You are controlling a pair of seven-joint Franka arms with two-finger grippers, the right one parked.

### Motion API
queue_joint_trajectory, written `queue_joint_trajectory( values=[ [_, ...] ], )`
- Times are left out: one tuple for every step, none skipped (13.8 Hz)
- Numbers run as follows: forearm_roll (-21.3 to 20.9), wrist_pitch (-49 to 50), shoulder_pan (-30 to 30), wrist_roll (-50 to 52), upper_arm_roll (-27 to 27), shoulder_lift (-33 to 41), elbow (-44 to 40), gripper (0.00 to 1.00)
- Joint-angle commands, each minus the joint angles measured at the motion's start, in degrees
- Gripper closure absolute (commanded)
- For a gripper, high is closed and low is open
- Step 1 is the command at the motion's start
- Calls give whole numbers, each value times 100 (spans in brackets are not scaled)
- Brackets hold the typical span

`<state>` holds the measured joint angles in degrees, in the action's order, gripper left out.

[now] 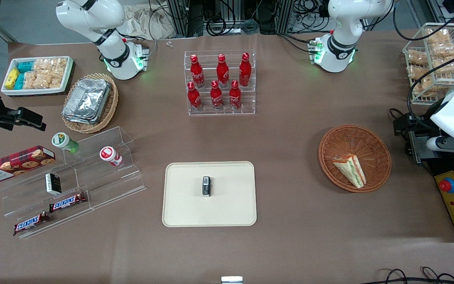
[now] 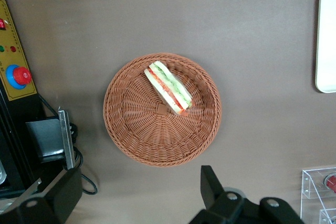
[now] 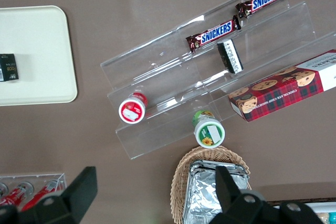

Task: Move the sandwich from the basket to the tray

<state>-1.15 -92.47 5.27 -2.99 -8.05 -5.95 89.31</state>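
Note:
The sandwich (image 1: 351, 169), a wrapped wedge with red and green filling stripes, lies in the round orange-brown wicker basket (image 1: 373, 142). Both also show in the left wrist view, the sandwich (image 2: 168, 88) resting across the basket (image 2: 136, 129). The gripper (image 1: 408, 130) hangs above the table beside the basket, toward the working arm's end. It is open and empty, its fingers (image 2: 210, 182) spread wide and clear of the basket rim. The cream tray (image 1: 183, 209) lies mid-table toward the parked arm, with a small black box (image 1: 206, 186) on it. Its edge shows in the left wrist view (image 2: 328, 51).
A black and yellow control box with a red button (image 1: 447, 185) sits close beside the basket. A wire rack of snacks (image 1: 432, 59) stands farther from the camera. An acrylic rack of red bottles (image 1: 220, 83) stands mid-table. A stepped acrylic shelf (image 1: 93, 173) lies toward the parked arm's end.

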Motion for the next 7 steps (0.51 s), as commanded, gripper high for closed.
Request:
queue_joint_trajectory(
  values=[
    [-8,124,-35,123,-12,-64,-159,0],
    [-8,124,-35,123,-12,-82,-168,0],
    [0,124,-35,131,-12,-125,-203,0],
    [9,124,-26,123,-12,-126,-220,0],
    [0,133,-26,123,-12,-126,-221,0],
    [-43,133,-35,123,-12,-143,-203,0],
    [-44,124,-26,149,-12,-169,-160,0]
  ],
)
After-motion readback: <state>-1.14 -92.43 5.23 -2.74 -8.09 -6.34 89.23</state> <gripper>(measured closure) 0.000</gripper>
